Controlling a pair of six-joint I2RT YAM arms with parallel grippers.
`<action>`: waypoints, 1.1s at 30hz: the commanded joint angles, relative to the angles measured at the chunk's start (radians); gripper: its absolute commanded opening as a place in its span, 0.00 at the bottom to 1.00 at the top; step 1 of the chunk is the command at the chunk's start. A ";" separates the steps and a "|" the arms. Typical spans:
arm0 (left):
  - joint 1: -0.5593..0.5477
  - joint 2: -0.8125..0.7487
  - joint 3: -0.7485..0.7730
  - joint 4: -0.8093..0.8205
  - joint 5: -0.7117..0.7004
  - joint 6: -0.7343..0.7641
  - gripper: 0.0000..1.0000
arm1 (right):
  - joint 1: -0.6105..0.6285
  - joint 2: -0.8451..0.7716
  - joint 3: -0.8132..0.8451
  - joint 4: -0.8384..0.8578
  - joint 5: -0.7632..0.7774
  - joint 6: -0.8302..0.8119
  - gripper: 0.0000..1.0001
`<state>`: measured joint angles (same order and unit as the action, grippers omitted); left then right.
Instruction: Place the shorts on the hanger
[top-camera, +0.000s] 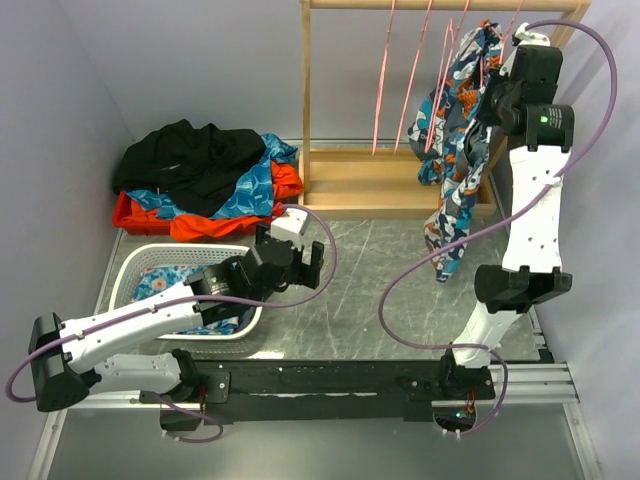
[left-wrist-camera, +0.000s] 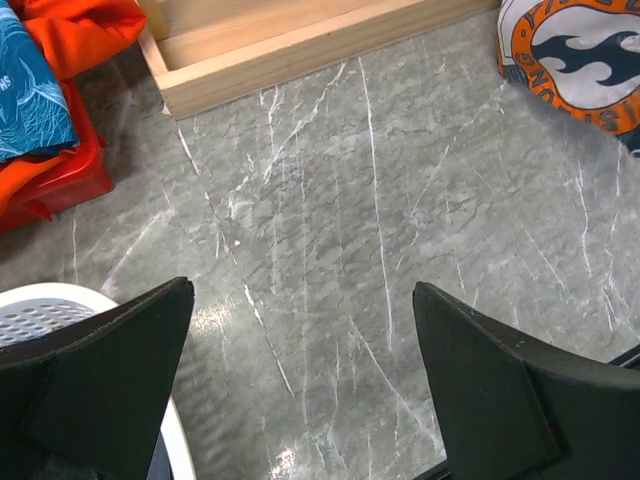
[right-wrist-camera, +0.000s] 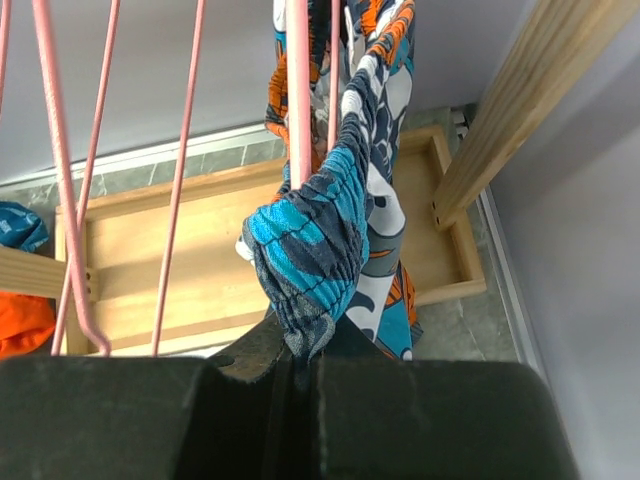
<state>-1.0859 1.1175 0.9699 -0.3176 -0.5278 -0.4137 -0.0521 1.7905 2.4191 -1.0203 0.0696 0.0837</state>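
Grey marbled table (top-camera: 350, 290) between pale walls, a wooden rack (top-camera: 400, 185) at its back. The shorts (top-camera: 455, 140) hang at the rack's right end, against a pink hanger (right-wrist-camera: 298, 90). The right gripper (right-wrist-camera: 295, 365) is clamped on their waistband. The left gripper (left-wrist-camera: 300, 380) gapes empty over the table, in front of the rack.

Robot lab cell, dressed up as a laundry corner.
Plain grey walls (top-camera: 200, 60); left arm (top-camera: 130, 325) and right arm (top-camera: 530, 210) bolted to a black rail (top-camera: 330, 378) along the near edge of a marbled table (top-camera: 370, 300), wooden rack (top-camera: 380, 185) of pink wire hangers (top-camera: 382, 90) at the far edge, white laundry basket (top-camera: 135, 262) by the left edge, heaped clothes (top-camera: 200, 165) in the far left corner.
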 joint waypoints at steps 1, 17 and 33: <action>0.017 -0.002 -0.002 0.045 0.020 -0.002 0.96 | -0.020 0.012 0.083 0.063 -0.008 -0.004 0.00; 0.029 0.008 0.000 0.046 0.034 -0.002 0.96 | -0.068 0.073 0.087 0.118 -0.039 0.041 0.00; 0.029 -0.004 -0.008 0.043 0.041 -0.007 0.97 | -0.083 0.087 0.041 0.135 -0.040 0.056 0.00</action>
<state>-1.0611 1.1275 0.9691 -0.3038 -0.5026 -0.4137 -0.1234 1.8755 2.4504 -0.9806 0.0311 0.1375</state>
